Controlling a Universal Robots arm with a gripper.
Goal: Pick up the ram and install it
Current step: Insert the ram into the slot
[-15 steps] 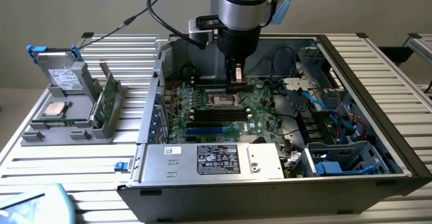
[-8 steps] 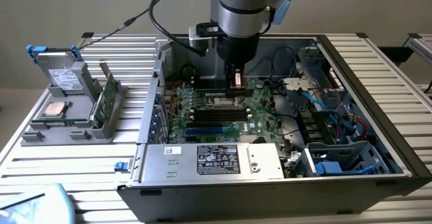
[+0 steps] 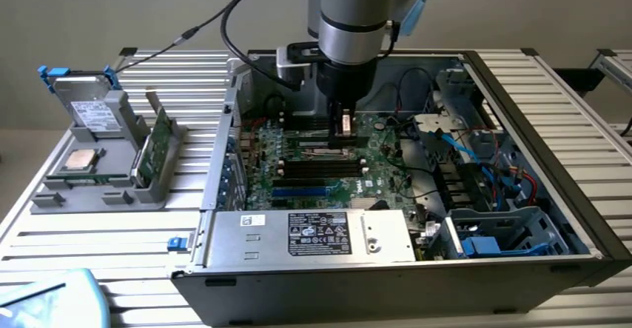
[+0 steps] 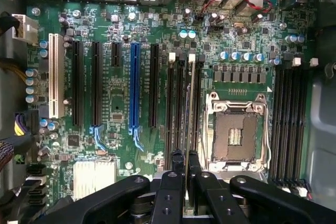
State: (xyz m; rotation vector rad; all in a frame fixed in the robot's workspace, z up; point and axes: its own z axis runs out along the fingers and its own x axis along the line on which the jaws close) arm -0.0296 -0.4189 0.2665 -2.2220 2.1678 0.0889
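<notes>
My gripper (image 3: 343,137) reaches down into the open computer case (image 3: 533,98), just above the motherboard (image 3: 326,172). It is shut on the ram (image 4: 190,108), a thin green stick seen edge-on in the wrist view, running between the two black fingers (image 4: 176,163). The ram hangs upright over the bank of long black memory slots (image 4: 178,114) beside the processor socket (image 4: 236,132), lined up along them. I cannot tell whether its lower edge touches a slot. In the exterior view the ram (image 3: 344,124) shows as a long dark strip at the tips of the fingers.
A grey holder (image 3: 99,187) outside the case at the exterior view's left carries a green board (image 3: 148,154), a square silver chip (image 3: 79,161) and a drive (image 3: 94,109). The power supply (image 3: 311,235) fills the case's front. Cables and a drive cage (image 3: 493,228) crowd the exterior view's right.
</notes>
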